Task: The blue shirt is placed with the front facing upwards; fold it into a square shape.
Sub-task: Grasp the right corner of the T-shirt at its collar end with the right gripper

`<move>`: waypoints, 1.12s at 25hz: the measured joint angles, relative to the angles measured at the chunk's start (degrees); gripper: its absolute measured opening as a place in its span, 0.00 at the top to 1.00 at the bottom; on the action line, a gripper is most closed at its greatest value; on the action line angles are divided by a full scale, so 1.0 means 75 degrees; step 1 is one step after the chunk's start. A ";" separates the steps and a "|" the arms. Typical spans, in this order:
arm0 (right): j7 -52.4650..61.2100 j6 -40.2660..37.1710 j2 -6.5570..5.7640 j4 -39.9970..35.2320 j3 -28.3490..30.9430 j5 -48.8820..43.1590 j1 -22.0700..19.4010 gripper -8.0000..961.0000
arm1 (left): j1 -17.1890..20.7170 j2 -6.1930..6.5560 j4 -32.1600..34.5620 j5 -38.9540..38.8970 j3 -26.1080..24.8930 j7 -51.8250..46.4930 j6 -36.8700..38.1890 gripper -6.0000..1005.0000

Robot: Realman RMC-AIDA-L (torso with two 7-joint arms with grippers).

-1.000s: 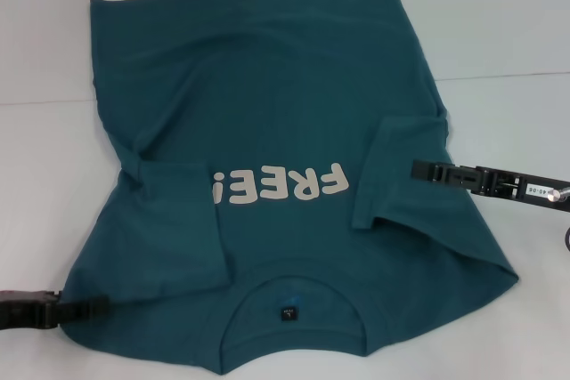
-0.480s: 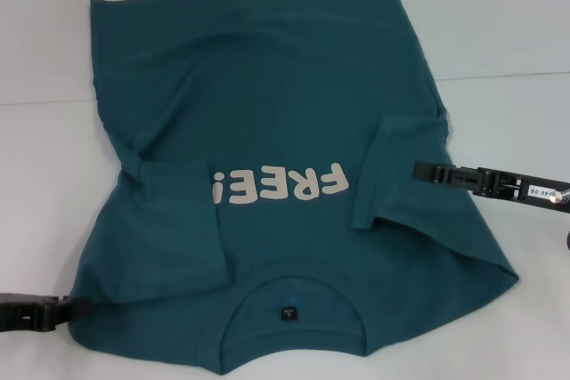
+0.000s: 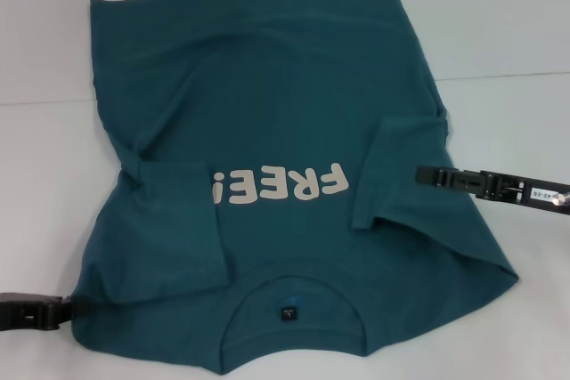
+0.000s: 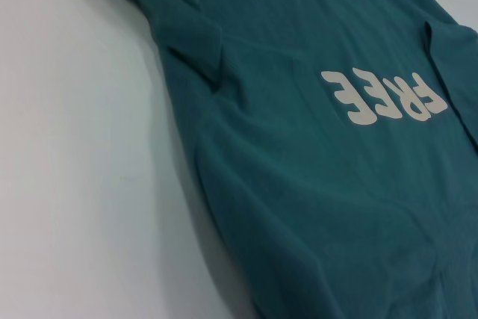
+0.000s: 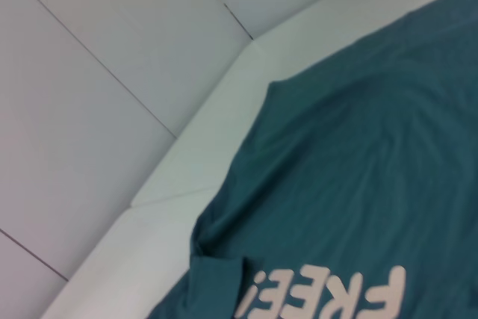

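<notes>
While both sleeves lie folded inward, blue shirt [image 3: 285,211] face-up; left pincer closing, right pincer state unclear.

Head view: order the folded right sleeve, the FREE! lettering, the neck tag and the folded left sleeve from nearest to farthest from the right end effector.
From the right end effector:
1. Right sleeve, directly beside it.
2. FREE! lettering, chest centre.
3. Neck tag, near collar.
4. Left sleeve, on the far side.

Lab/test bench: bare white table [image 3: 499,24], pale tiled floor [image 5: 89,72], no furnishings.
</notes>
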 joint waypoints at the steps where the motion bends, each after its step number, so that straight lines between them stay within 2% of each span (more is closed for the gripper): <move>1: 0.0098 0.0000 -0.0036 -0.0010 -0.0004 -0.0083 -0.0003 0.19 | -0.0007 0.0000 0.0005 0.0000 0.0004 -0.0010 0.0016 0.99; 4: 0.0669 0.0006 -0.0231 -0.0029 -0.0002 -0.0495 -0.0008 0.19 | -0.0028 0.0004 0.0019 0.0000 0.0007 -0.0021 0.0048 0.99; 5: 0.1121 0.0004 -0.0377 -0.0031 0.0001 -0.0815 -0.0011 0.19 | -0.0037 0.0005 0.0022 -0.0002 0.0008 -0.0027 0.0053 0.99; 6: 0.1121 0.0004 -0.0377 -0.0031 0.0001 -0.0815 -0.0011 0.19 | -0.0037 0.0005 0.0022 -0.0002 0.0008 -0.0027 0.0053 0.99; 8: 0.1631 -0.0004 -0.0520 -0.0034 0.0007 -0.1188 -0.0031 0.19 | -0.0038 0.0012 0.0022 -0.0020 0.0002 -0.0039 0.0058 0.99; 11: 0.2167 -0.0073 -0.0625 -0.0035 0.0007 -0.1631 -0.0072 0.19 | -0.0038 0.0027 0.0022 -0.0042 -0.0023 -0.0048 0.0064 0.99; 17: 0.2601 -0.0116 -0.0649 -0.0038 0.0012 -0.2147 -0.0191 0.19 | -0.0038 0.0031 0.0022 -0.0048 -0.0038 -0.0050 0.0063 0.99; 28: 0.2667 -0.0187 -0.0617 -0.0371 0.0323 -0.2200 -0.0563 0.19 | -0.0089 0.0042 0.0009 -0.0038 -0.0004 -0.0051 0.0067 0.99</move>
